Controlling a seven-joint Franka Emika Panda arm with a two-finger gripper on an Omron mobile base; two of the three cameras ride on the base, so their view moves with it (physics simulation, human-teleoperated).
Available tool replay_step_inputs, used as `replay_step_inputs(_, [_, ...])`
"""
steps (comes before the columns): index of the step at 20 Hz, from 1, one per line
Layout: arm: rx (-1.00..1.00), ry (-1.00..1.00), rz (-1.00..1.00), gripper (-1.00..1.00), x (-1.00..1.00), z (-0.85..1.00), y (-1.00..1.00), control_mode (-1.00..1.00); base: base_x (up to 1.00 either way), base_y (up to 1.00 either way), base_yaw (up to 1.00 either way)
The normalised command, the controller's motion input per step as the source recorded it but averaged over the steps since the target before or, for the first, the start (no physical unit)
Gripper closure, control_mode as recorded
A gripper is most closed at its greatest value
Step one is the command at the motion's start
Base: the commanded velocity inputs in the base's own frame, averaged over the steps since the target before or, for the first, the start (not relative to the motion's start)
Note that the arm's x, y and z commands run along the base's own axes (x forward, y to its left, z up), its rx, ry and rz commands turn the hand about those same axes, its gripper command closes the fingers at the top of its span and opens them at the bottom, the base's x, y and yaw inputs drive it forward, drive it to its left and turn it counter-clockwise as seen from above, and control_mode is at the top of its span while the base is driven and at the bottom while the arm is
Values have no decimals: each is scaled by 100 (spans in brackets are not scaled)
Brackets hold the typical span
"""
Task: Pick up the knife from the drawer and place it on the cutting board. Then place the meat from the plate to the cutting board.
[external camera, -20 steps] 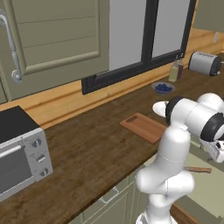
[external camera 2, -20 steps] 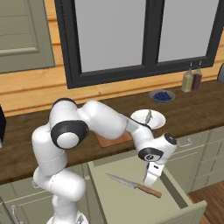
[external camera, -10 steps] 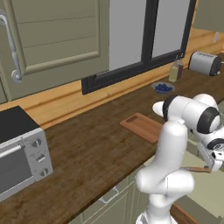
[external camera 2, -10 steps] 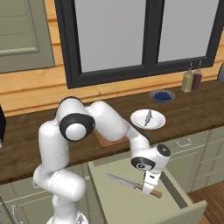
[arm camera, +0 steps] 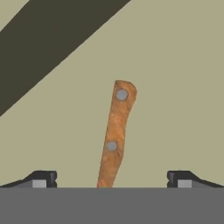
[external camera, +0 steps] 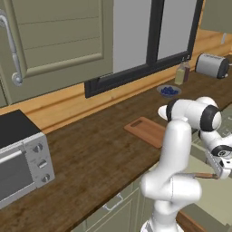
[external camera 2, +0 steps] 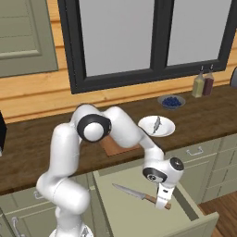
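One thing matters here: the knife (external camera 2: 140,196) lies flat in the open drawer (external camera 2: 120,217), and the hand (external camera 2: 163,202) is right down over its brown handle end, fingers spread wide with nothing between them. In the hand view the handle (arm camera: 115,133) runs straight up the middle between the two fingertips (arm camera: 41,178), so its long axis crosses the closing line nicely. I'd guess a short drop and a squeeze does it. Up on the tabletop (external camera 2: 41,139), the cutting board (external camera: 148,130) is bare, and the plate (external camera 2: 156,126) beside it holds the meat (external camera 2: 157,124).
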Motion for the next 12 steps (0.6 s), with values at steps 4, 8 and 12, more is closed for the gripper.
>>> replay_step_inputs(4, [0, 4, 0, -100, 18, -15, -16, -100, 0, 0, 0])
replay_step_inputs(8, [0, 4, 0, -100, 5, -26, 0, -100, 0, 0, 0])
replay_step_inputs(12, [-1, 2, 0, -100, 1, -31, 0, -100, 0, 0, 0])
